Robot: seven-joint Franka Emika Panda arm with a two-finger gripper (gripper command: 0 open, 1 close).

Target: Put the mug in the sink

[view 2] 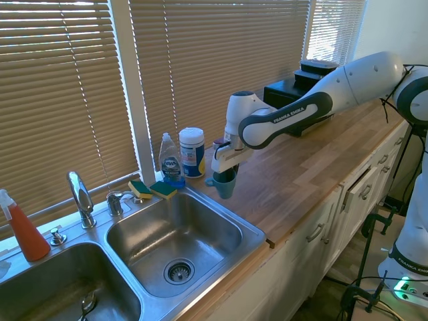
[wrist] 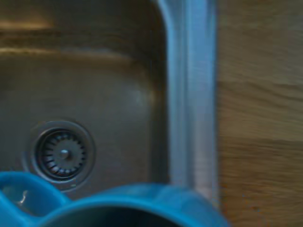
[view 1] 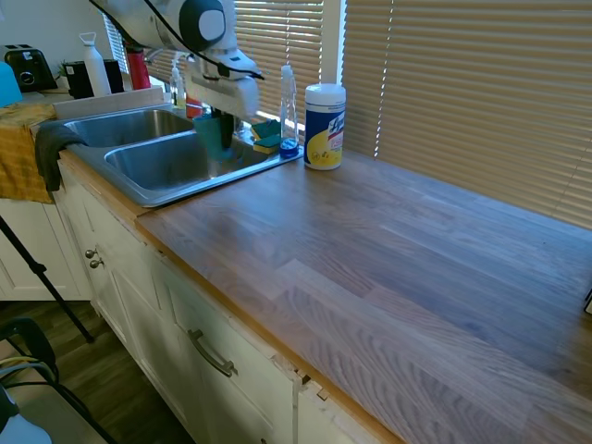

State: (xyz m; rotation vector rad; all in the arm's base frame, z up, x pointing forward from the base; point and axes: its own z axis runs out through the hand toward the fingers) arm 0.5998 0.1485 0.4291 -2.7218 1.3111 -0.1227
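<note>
Wood countertop (view 1: 398, 259) runs wide and bare past the sink (view 2: 257, 235), whose near basin holds only its drain (wrist: 61, 152). Wipes canister (view 1: 325, 127), soap bottle (view 2: 170, 160) and sponges (view 2: 152, 190) crowd the sink's back corner by the window. Gripper (view 2: 225, 172) is clamped on the mug (view 2: 224, 184), teal, tapered, upright, held in the air over the basin's rim next to the countertop.

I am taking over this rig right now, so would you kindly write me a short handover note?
Tool: shut on the mug, holding it upright in the air.
Mug: above the rim of the sink, at the basin nearer the wooden counter; the wrist view shows that basin's drain below.
Done: mug picked up and carried to the sink.
Left: lower it into the basin, release, withdraw.
</note>
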